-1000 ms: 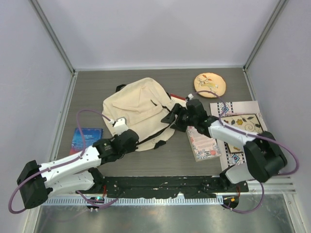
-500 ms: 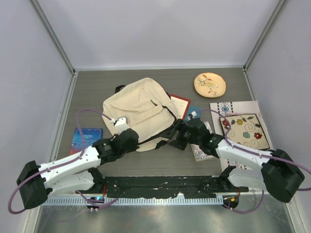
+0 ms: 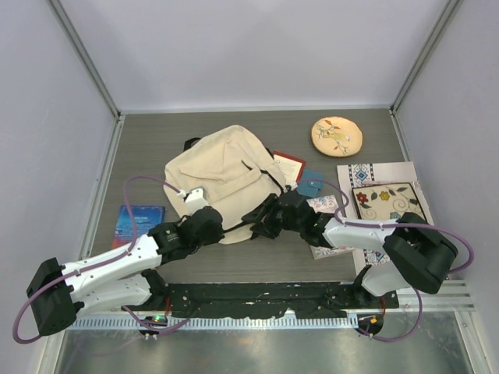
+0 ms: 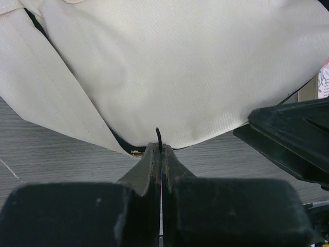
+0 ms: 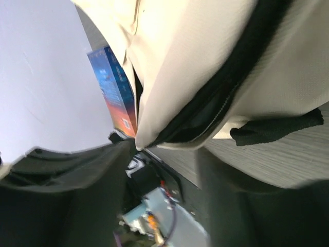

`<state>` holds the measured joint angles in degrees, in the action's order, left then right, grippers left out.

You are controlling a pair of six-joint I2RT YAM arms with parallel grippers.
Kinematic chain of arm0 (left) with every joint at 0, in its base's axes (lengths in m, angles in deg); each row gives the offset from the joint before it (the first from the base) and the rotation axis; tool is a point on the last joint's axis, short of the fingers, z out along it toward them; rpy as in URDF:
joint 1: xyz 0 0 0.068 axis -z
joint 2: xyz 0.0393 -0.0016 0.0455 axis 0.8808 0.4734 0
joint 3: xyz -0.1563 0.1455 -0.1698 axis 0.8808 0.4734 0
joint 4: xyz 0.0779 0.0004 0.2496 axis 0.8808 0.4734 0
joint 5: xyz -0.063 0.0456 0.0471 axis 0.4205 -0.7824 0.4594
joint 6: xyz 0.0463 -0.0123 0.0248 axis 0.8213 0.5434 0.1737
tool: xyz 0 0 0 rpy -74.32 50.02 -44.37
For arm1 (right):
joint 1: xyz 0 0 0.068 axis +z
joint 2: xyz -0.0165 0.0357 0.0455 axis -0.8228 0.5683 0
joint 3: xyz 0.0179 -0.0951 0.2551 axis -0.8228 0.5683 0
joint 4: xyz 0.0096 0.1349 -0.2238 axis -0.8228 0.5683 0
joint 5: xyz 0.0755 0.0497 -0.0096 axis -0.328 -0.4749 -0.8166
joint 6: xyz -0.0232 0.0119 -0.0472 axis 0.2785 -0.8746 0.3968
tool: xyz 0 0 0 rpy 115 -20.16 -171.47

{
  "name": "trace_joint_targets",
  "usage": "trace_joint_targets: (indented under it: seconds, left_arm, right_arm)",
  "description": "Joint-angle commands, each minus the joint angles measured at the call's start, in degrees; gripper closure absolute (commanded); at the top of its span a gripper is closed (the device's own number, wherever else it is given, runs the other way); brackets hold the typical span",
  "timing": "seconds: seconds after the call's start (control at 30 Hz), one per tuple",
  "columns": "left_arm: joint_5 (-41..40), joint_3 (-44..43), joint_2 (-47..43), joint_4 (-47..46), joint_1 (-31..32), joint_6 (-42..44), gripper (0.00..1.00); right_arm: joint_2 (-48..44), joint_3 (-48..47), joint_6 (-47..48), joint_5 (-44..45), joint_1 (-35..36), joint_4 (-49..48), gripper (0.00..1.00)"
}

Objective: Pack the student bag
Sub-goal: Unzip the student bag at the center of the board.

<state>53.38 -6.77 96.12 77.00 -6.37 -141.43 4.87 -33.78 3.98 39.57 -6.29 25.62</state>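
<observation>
Now, the student bag (image 3: 222, 175) lies much where it did, flat in the middle of the bench (image 3: 156, 140); your right arm has swung from the bag's far-right side round to its near edge, baring a red book (image 3: 288, 166) just beside the bag; the right gripper (image 3: 259, 221) is closing, still partly open, astride the black zip edge, holding nothing; the left gripper (image 4: 160, 149) stays pressed shut at that same hem, a thin black tab (image 4: 158, 134) pinched at its tips; I'd judge you're set to spread the opening, with nothing packed yet; around you, pale walls (image 3: 249, 54), grey wood-grain bench, a floral mat (image 3: 390, 204) at right, a blue book (image 3: 139, 224) at left, an embroidered disc (image 3: 337, 135) at the back.
</observation>
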Motion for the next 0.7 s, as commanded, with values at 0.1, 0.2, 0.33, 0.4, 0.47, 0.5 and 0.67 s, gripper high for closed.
trace_joint_targets:
  seconds: [0.1, 0.2, 0.33, 0.4, 0.47, 0.5, 0.67]
  left_arm:
    - [-1.5, -1.9, -1.7, -0.3, -0.2, 1.3, 1.00]
    - [-6.7, -2.0, -2.0, 5.5, -0.8, 1.3, 1.00]
    - [-9.3, -1.8, -2.0, 12.8, -5.3, 1.5, 1.00]
    - [-8.1, -0.6, -2.1, 12.4, -9.0, 3.2, 1.00]
    - [-7.2, 0.5, -2.4, 11.3, -11.6, 4.4, 1.00]
    - [-6.7, 0.6, -2.4, 10.9, -14.3, 6.1, 1.00]
    - [-5.9, -0.6, -0.9, 8.5, -21.3, 11.0, 1.00]
  right_arm:
    - [2.6, -3.6, -2.2, 3.2, 0.3, -5.2, 0.99]
    - [1.2, -4.1, 0.2, 4.6, 0.3, -2.3, 0.99]
    - [-1.2, -2.2, 1.0, 6.7, 0.3, -0.4, 0.99]
    - [-1.7, -1.4, 1.4, 6.7, 0.3, -0.3, 0.99]
    - [-2.1, -1.0, 1.6, 6.6, 0.3, -0.3, 0.99]
    - [-2.1, -0.6, 1.8, 6.5, 0.4, -0.3, 0.99]
    - [-2.9, 0.4, 2.2, 6.1, 0.3, -0.2, 0.99]
